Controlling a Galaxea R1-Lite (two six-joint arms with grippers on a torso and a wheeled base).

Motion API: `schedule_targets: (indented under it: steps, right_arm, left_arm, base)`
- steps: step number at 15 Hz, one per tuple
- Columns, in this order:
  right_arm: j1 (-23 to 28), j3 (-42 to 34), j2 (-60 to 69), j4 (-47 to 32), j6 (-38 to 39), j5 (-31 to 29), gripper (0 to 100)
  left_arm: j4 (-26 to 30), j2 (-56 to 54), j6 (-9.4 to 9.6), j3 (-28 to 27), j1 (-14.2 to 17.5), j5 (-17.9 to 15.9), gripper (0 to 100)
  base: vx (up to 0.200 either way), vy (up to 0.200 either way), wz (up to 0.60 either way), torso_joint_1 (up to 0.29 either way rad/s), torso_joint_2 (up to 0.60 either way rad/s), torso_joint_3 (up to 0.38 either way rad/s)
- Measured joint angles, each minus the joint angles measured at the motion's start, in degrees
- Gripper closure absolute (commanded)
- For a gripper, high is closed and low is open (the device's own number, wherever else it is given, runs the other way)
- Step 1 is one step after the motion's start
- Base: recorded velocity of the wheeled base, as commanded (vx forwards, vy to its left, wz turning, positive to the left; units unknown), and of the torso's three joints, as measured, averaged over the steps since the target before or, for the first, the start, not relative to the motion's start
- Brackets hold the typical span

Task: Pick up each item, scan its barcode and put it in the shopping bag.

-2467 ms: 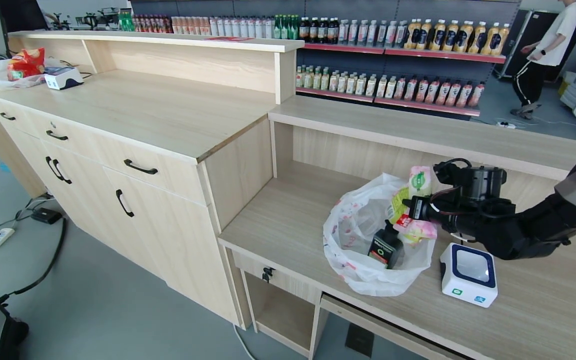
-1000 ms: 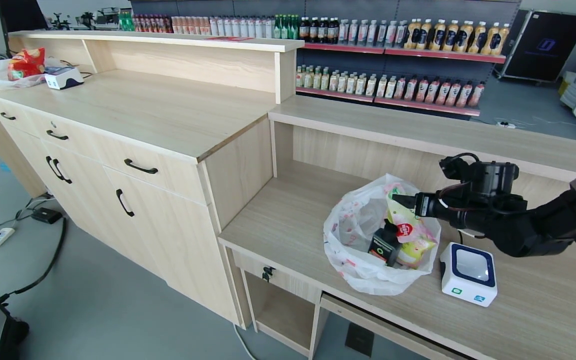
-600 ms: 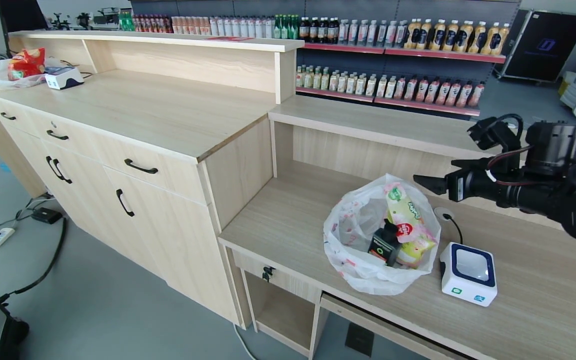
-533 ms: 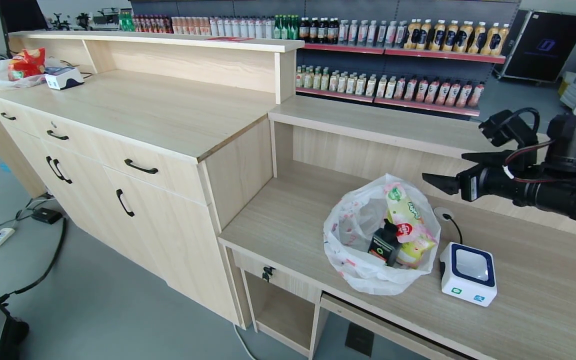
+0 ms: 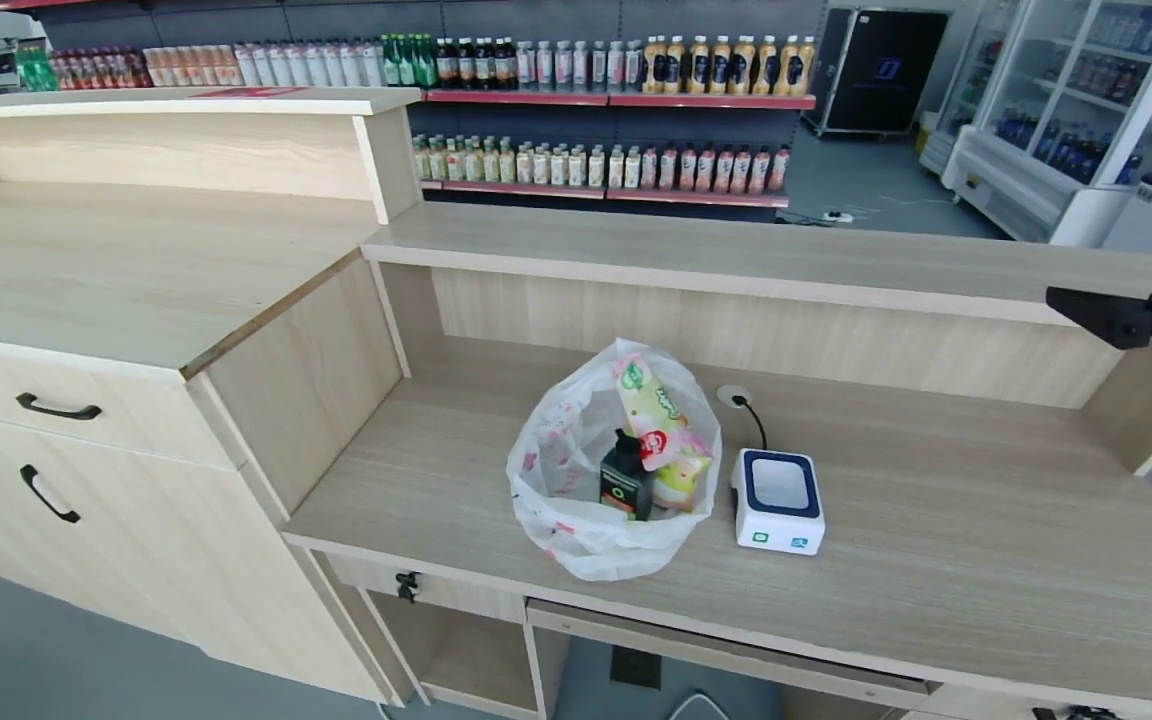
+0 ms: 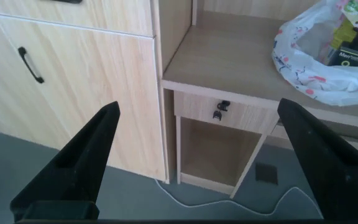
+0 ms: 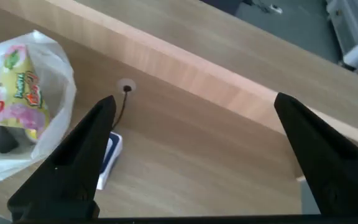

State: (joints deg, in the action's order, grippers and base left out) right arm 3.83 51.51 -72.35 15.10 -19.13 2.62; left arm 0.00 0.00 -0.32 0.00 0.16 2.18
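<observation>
A white shopping bag (image 5: 561,500) with pink prints stands open on the low wooden desk (image 5: 936,540). Inside it lean a yellow-pink snack packet (image 5: 656,425) and a black bottle (image 5: 626,482). A white scanner (image 5: 778,488) with a blue-framed window sits just right of the bag. My right gripper (image 5: 1121,300) hangs open and empty at the far right, above the desk's back ledge; its wrist view looks down on the bag (image 7: 58,68), packet (image 7: 20,87) and scanner (image 7: 109,155). My left gripper (image 6: 197,162) is open and empty, high in front of the desk, with the bag (image 6: 309,62) beyond it.
A raised ledge (image 5: 736,250) runs behind the desk, and a taller counter (image 5: 136,260) with drawers adjoins it on the left. The scanner's cable runs to a hole (image 5: 733,397). A locked drawer (image 6: 219,112) sits under the desk front. Drink shelves (image 5: 586,110) line the back.
My right gripper let the snack packet go into the bag, opened, then rose and drew back to the right. The head camera has turned right, so the whole scene sits further left.
</observation>
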Motion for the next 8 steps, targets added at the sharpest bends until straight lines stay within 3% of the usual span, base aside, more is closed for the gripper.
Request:
schedule_targets:
  steps: [3, 5, 8]
  right_arm:
    - [0.39, 0.69, 6.06, -13.52, 9.06, -11.98, 0]
    - [1.35, -0.29, 9.23, -18.77, 12.00, -15.37, 0]
    - [1.60, -9.08, 16.02, -16.98, 12.04, -15.48, 0]
  left_arm:
    - [0.00, 0.02, -0.01, 0.00, -0.05, 0.00, 0]
    - [0.00, 0.00, -0.01, 0.00, 0.00, 0.00, 0]
    - [0.00, 0.02, -0.01, 0.00, 0.00, -0.02, 0]
  base:
    - [0.000, 0.000, -0.60, 0.002, 0.00, 0.004]
    - [0.000, 0.000, -0.60, 0.002, 0.00, 0.005]
    - [0.000, 0.000, 0.00, 0.000, 0.00, 0.000]
